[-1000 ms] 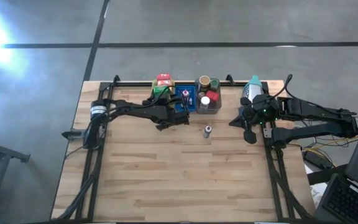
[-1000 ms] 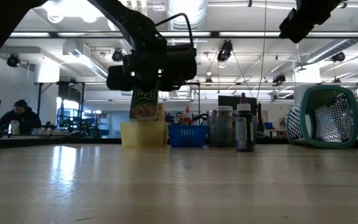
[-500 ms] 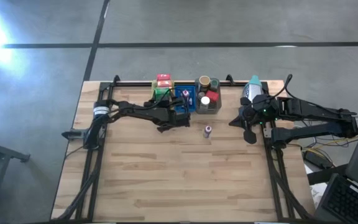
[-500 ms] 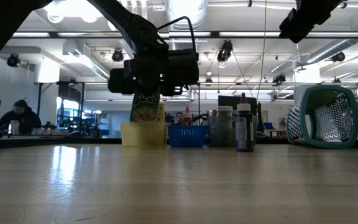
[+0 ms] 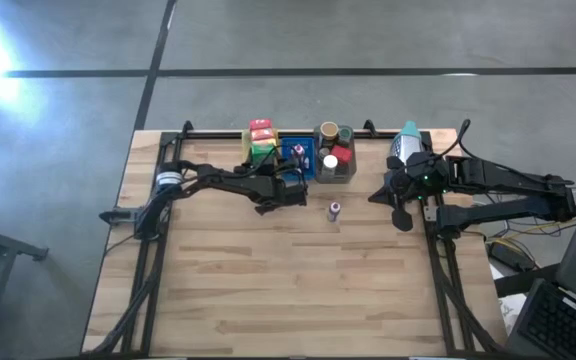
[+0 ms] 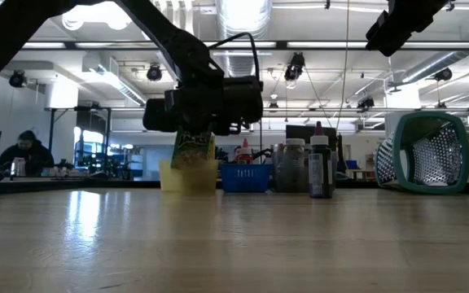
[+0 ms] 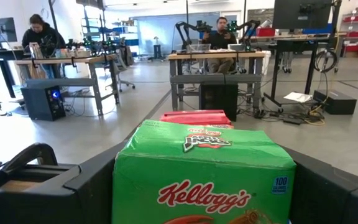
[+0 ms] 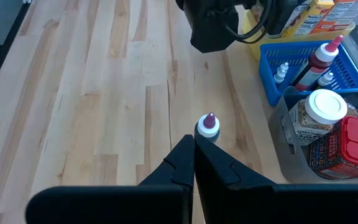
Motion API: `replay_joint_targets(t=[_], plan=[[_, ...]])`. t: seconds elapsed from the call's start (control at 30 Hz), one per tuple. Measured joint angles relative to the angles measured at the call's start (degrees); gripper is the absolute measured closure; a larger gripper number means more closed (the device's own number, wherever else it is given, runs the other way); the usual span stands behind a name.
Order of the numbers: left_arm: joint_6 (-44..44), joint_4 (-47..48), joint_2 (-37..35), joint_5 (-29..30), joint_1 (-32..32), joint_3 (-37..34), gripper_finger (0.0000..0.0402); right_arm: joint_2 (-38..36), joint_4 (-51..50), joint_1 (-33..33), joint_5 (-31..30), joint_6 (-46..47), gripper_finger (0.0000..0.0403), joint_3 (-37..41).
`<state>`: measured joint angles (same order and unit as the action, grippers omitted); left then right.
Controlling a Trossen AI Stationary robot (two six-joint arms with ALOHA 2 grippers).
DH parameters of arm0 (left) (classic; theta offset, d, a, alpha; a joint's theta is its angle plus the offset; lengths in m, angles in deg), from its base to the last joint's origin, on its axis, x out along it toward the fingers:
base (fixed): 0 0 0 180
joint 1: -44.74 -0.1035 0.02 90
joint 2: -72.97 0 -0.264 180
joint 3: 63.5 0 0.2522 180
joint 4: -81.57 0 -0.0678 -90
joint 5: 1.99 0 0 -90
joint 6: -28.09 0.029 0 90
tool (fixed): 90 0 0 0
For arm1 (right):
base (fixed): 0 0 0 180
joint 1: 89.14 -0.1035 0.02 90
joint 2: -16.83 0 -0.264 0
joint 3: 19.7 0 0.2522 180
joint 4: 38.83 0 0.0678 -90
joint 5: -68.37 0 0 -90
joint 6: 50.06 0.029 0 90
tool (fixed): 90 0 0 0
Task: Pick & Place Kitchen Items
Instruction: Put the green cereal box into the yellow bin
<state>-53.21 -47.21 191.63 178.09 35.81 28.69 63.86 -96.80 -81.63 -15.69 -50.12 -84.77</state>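
Our left tool (image 5: 290, 188) has come down a little at the table's far edge, jaws wide around the green cardboard cereal box (image 7: 204, 177) standing there; we centre it before closing.

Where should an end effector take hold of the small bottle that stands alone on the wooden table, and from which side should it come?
Probably from straight above. The small dark bottle with white collar and purple tip stands upright and alone on the bare wooden table, so its sides are free. Grip the wider body below the white collar, since the narrow tip would likely slip.
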Motion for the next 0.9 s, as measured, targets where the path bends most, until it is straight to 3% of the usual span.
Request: replay_joint_targets(t=[0.53,0.9], plan=[[-1.3,-0.6,0.4,0.0,0.0,-0.3,0.0048,0.0,0.0,0.0,0.0,0.0,0.0394,0.0],[-1.9,-6.0,0.4,0.0,-0.3,-3.9,0.0048,0.0,0.0,0.0,0.0,0.0,0.0394,0.0]])
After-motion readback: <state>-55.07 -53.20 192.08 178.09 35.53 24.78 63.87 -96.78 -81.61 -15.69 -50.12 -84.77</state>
